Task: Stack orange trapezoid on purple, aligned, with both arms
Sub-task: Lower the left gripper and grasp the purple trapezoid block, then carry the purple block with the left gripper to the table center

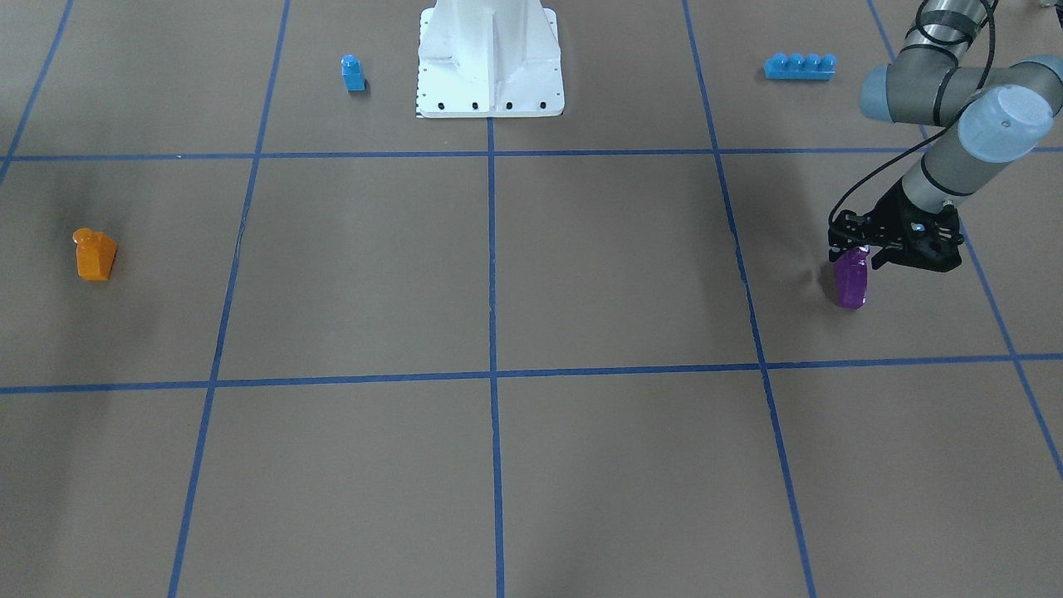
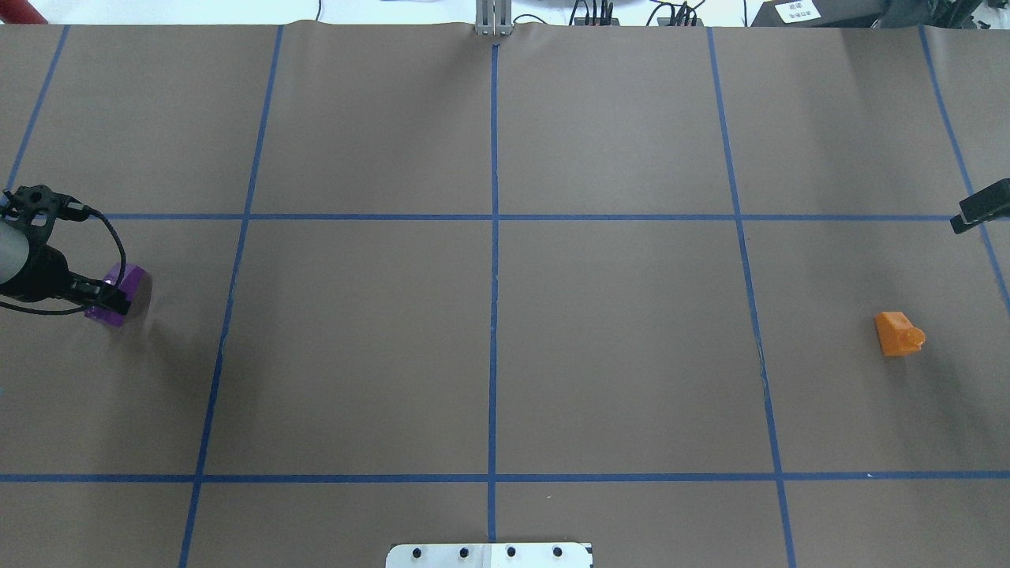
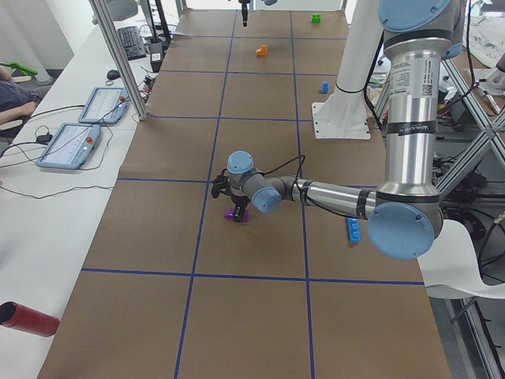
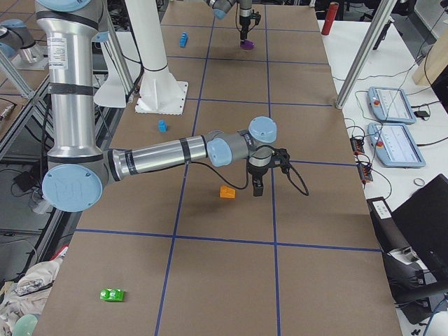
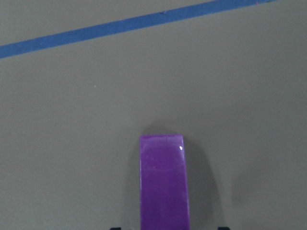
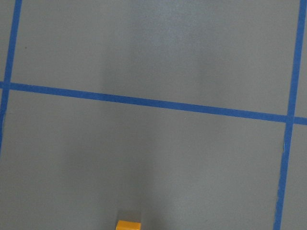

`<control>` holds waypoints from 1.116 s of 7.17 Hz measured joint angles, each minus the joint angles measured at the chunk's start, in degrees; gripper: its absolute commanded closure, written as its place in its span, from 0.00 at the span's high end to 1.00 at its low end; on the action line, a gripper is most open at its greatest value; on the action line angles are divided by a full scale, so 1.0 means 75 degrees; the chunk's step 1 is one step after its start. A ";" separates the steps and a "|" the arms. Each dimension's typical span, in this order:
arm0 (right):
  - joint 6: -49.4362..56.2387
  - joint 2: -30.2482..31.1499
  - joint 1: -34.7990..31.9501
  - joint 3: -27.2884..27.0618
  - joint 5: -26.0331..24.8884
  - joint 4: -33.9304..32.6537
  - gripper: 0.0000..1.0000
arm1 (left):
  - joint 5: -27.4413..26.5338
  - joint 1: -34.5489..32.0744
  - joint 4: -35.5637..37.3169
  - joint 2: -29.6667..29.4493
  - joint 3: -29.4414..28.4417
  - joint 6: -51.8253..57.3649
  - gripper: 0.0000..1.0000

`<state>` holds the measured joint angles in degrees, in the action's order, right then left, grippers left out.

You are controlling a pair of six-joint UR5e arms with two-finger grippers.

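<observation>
Orange trapezoid, small glossy plastic brick [image 1: 95, 256]: alone on surface [image 1: 581, 274], untouched.
Purple sloped glossy plastic brick [image 1: 851, 282]: left claw [image 1: 859, 253] straddling it, grip unclear.
Right claw [image 4: 257, 189]: hovering beside orange, width impossible to tell.
Not yet done: lifting, stacking, aligning.

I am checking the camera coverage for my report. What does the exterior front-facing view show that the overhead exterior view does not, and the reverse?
Only front-facing: the small blue brick, the long blue brick and the left arm with its blue-capped joints.
Only overhead: a black part of the right gripper at its right edge, and cables beyond the table.
Both: the purple brick at the left gripper, the orange trapezoid, the white base.
</observation>
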<state>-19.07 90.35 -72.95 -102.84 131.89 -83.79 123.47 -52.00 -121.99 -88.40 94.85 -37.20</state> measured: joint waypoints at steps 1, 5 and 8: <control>0.0000 0.0000 0.0000 -0.0005 0.0003 0.0003 1.00 | -0.0043 0.0004 0.0000 0.0005 0.0004 0.0000 0.00; 0.0000 0.0000 0.0000 -0.0011 0.0004 -0.0001 1.00 | -0.0396 0.0011 0.0849 -0.0068 0.0916 -0.0099 0.00; 0.0000 0.0000 0.0000 -0.0011 0.0015 0.0004 1.00 | -0.0421 0.0588 0.3458 -0.1819 0.2114 -0.1641 0.00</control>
<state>-19.07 90.35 -72.95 -102.92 132.00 -83.76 120.31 -47.59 -96.06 -102.04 110.70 -49.51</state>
